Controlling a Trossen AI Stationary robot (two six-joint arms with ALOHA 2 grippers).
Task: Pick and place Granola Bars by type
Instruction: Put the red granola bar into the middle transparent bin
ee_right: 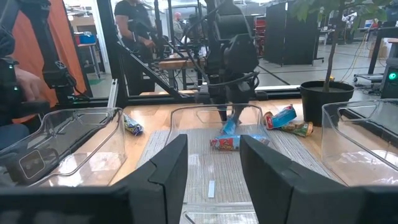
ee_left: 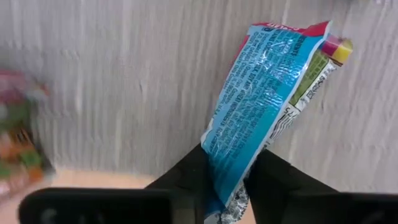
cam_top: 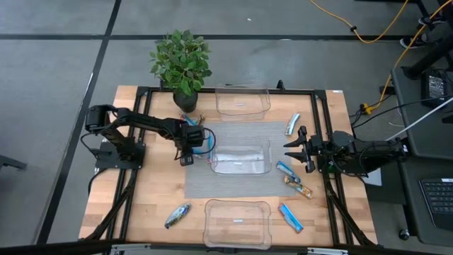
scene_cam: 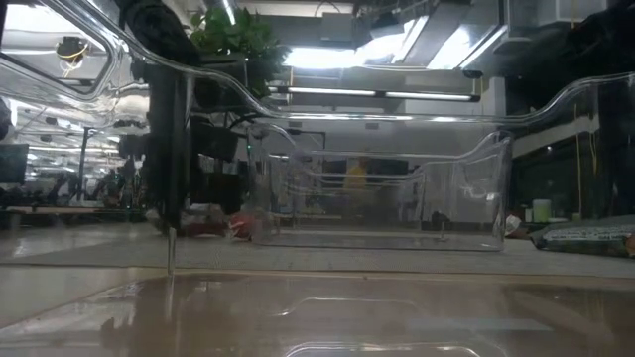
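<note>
Left wrist view showed your left gripper (ee_left: 233,186) pinching one end of a bright blue granola bar (ee_left: 264,106), its two dark fingers pressed against the crinkled wrapper while the rest of the bar stuck out over the grey mat (ee_left: 124,81). From above, that gripper (cam_top: 192,140) sat near the mat's left edge, just beside the middle clear bin (cam_top: 241,160).

You had a light, flat thing there, by the look of it: a shiny film wrapper that creases and probably slips, with a firmer bar inside. An end grip like yours may let it swing or slide out. A hold across the middle of the bar's width would likely have been steadier than the sealed flap.

Your right gripper (cam_top: 297,148) waited at the mat's right edge, fingers spread and holding nothing. Other bars lay loose on the wooden table (cam_top: 141,205): a blue one (cam_top: 292,124) near the far right corner, two (cam_top: 287,169) (cam_top: 298,186) across the mat's right edge, another blue one (cam_top: 290,217) near the front right, and a silvery one (cam_top: 177,214) near the front left.
</note>
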